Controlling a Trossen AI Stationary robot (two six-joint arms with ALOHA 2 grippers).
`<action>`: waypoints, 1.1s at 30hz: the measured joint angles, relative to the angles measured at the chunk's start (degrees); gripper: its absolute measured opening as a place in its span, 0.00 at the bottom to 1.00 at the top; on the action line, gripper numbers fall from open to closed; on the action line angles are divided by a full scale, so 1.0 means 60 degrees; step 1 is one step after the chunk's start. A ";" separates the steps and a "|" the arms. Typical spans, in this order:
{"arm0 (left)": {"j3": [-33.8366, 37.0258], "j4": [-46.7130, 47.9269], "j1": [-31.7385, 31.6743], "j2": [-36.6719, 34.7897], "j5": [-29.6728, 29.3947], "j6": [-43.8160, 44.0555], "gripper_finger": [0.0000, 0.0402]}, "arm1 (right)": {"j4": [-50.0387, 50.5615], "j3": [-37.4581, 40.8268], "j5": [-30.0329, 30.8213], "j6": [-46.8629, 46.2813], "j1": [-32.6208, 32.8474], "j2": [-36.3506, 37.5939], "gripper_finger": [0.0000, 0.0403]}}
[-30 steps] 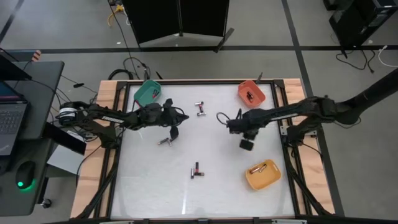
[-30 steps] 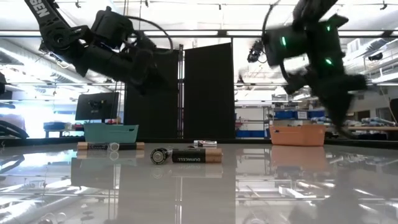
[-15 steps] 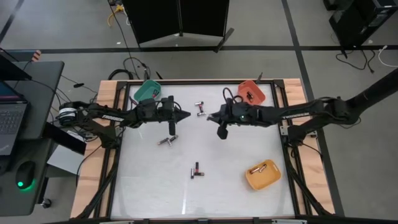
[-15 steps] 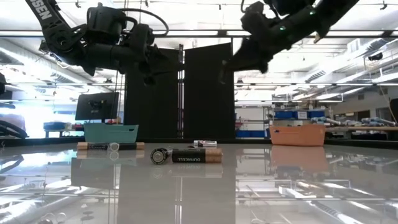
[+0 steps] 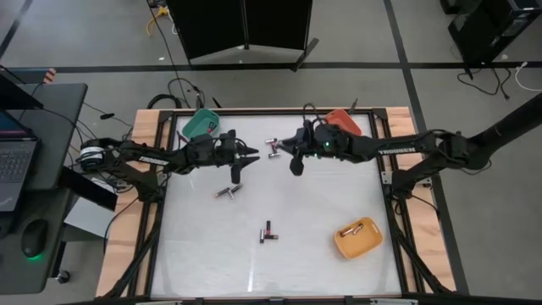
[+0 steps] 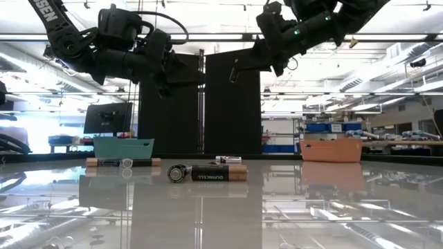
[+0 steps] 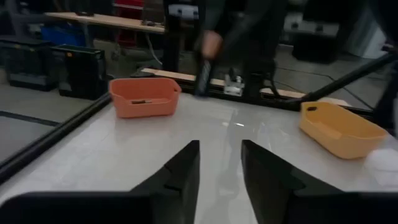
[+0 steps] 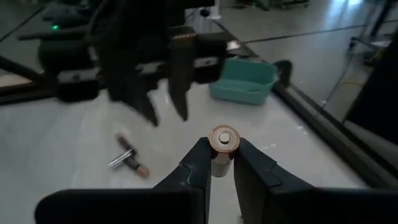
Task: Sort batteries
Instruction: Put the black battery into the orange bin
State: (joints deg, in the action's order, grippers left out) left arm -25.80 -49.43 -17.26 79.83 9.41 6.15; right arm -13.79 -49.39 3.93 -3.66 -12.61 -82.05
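Overhead, three bins (image 5: 357, 238), several loose batteries (image 5: 268, 231).

**Around my work**

My desk (image 5: 203, 254) is white with a wooden frame. A teal bin (image 5: 201, 126) and an orange-red bin (image 5: 343, 124) flank its far edge; a yellow bin (image 5: 358, 239) sits nearer. A laptop (image 5: 15, 169) stands beside it.

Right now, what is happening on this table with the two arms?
The robot is sorting batteries into coloured bins. The right gripper holds one battery in the air above the far middle of the table. The left gripper is open and empty, raised facing it. More batteries lie loose: a pair near the middle, some under the left arm. The yellow bin and the orange bin each hold some; the teal bin is at the far left.
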 joint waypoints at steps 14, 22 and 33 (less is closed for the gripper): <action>0.0000 0.0016 -0.0670 0.0000 -0.0812 -0.0204 0.35 | 0.6610 -0.1605 0.0969 0.0104 -0.3782 0.0104 0.14; 0.0000 0.0026 -0.1064 0.0004 -0.0820 -0.0200 0.35 | 0.7928 -0.1159 0.0570 -0.0285 -0.5377 0.0101 0.14; 0.0000 0.0290 -0.1064 0.0007 -0.0817 -0.0197 0.35 | 0.7973 -0.0174 0.0224 -0.0200 -0.6013 0.0097 0.14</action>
State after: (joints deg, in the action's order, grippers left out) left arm -25.80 -47.69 -23.64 79.88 4.51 4.97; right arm 34.05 -50.44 5.28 -4.87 -48.69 -81.47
